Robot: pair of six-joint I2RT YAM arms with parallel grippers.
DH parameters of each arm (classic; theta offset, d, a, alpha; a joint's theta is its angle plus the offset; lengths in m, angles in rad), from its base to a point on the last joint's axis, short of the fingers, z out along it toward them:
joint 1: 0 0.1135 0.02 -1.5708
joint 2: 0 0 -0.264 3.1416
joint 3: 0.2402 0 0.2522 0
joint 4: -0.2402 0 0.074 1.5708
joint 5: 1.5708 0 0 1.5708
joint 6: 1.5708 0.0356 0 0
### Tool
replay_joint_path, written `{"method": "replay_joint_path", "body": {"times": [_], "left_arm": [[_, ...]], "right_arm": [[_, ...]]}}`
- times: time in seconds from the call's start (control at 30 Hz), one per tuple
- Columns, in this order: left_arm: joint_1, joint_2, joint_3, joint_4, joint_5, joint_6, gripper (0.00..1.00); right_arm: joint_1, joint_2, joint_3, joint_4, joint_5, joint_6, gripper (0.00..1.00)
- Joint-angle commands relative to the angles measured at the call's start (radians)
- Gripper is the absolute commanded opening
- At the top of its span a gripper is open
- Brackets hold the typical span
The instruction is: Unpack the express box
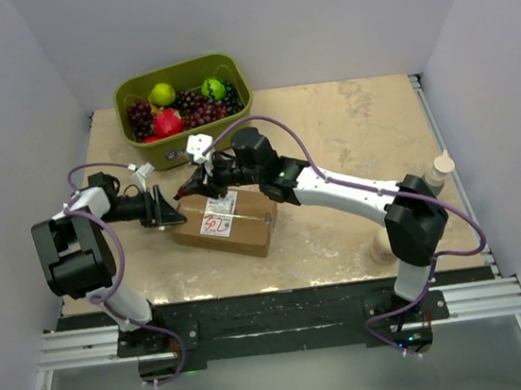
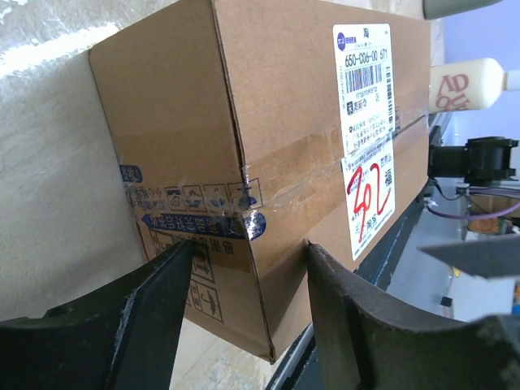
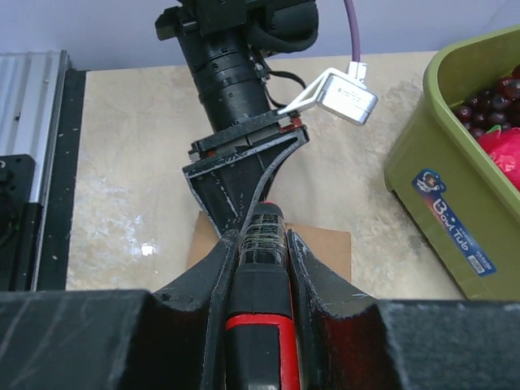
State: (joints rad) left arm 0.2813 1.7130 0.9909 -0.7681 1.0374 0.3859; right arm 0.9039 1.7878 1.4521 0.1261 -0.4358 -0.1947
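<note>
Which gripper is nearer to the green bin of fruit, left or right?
Right. The right gripper is above the far edge of the express box, just in front of the green bin. The left gripper is at the box's left end, farther from the bin.

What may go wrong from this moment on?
1. The left gripper only straddles a corner of the express box; a firm clamp is not evident, so the box may slide.
2. The right gripper holds a black and red tool very near the left gripper; they may collide.
</note>
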Motion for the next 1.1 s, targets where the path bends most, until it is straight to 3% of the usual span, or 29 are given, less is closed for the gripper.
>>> {"method": "replay_joint_path", "body": {"times": [0.0, 1.07], "left_arm": [[0.001, 0.054, -0.015, -0.066, -0.092, 0.064, 0.61], [-0.001, 0.050, -0.021, -0.036, -0.137, 0.013, 0.59]], "right_arm": [[0.001, 0.005, -0.009, 0.098, 0.017, -0.040, 0.00], [0.015, 0.041, -0.059, 0.127, 0.084, -0.014, 0.00]]}}
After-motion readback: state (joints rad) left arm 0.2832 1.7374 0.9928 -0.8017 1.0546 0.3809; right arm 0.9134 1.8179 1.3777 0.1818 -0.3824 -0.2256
